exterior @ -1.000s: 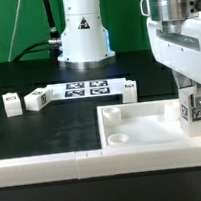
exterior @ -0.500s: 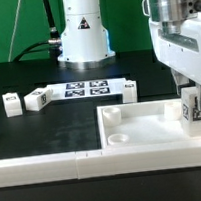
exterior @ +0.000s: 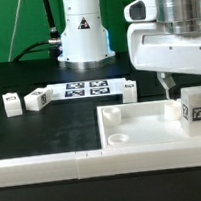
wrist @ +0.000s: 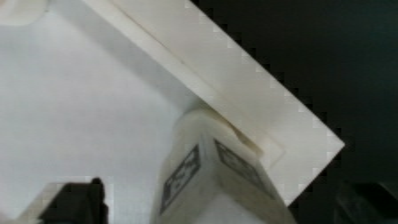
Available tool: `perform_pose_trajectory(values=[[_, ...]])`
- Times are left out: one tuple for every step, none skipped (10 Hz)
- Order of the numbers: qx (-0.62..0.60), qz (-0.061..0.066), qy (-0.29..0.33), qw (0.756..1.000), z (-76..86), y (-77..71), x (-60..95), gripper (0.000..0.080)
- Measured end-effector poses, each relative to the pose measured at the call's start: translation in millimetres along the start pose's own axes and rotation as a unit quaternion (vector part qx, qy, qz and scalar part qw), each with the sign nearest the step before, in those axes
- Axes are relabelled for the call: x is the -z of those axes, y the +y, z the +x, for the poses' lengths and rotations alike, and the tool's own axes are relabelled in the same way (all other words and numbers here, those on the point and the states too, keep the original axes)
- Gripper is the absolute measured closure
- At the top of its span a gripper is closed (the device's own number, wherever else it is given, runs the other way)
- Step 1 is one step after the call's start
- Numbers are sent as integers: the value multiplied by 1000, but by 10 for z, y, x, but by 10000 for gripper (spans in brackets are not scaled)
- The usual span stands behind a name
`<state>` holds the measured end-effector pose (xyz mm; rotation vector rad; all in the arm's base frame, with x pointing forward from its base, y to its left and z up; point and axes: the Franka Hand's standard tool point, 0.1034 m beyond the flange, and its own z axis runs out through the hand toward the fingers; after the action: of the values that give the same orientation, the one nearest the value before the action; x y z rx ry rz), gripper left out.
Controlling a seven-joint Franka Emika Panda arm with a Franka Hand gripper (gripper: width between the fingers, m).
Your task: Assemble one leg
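A leg (exterior: pixel 196 106), a small white block with a black-and-white tag, stands upright in the corner of the large flat white square part (exterior: pixel 141 124) at the exterior view's right. My gripper (exterior: pixel 185 80) hovers just above it, open, with one dark finger (exterior: pixel 165 81) showing beside the leg's top. In the wrist view the leg (wrist: pixel 214 185) stands between my two dark fingertips (wrist: pixel 71 205) without touching them, at the square part's rimmed corner (wrist: pixel 231 90). My gripper (wrist: pixel 214 208) holds nothing.
Two more legs (exterior: pixel 10 101) (exterior: pixel 36 98) lie at the exterior view's left, and another (exterior: pixel 130 88) lies by the marker board (exterior: pixel 87 88). The arm's base (exterior: pixel 85 35) stands behind. A long white rail (exterior: pixel 55 166) runs along the front.
The gripper has let go of the leg. The leg stays standing in the square part's corner.
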<state>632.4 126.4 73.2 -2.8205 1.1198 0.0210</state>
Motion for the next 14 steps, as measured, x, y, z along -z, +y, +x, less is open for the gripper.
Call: perform_pose_trajectory(values=[[76,-4,4,997,-2,-17,10,151],[140,-9,9,990,10,-30,25,151],[187,-13,13,982,23,-33,34,151],[220,-16,15,975,30,-31,37,151],[300,-26,20,953,65,-15,46,151],[362,-30,25,931,116,3,47,151],[388,-29,28,921,142,10,49,151],[388,-29,28,921,135,5,48,180],[388,-29,28,921,136,6,47,180],[388,-29,28,921,136,6,47,364],[380,-28,28,924,132,3,46,364],[375,-28,28,926,133,5,45,509],[373,-27,28,927,135,6,43,509],[329,-21,28,944,136,6,40,509]])
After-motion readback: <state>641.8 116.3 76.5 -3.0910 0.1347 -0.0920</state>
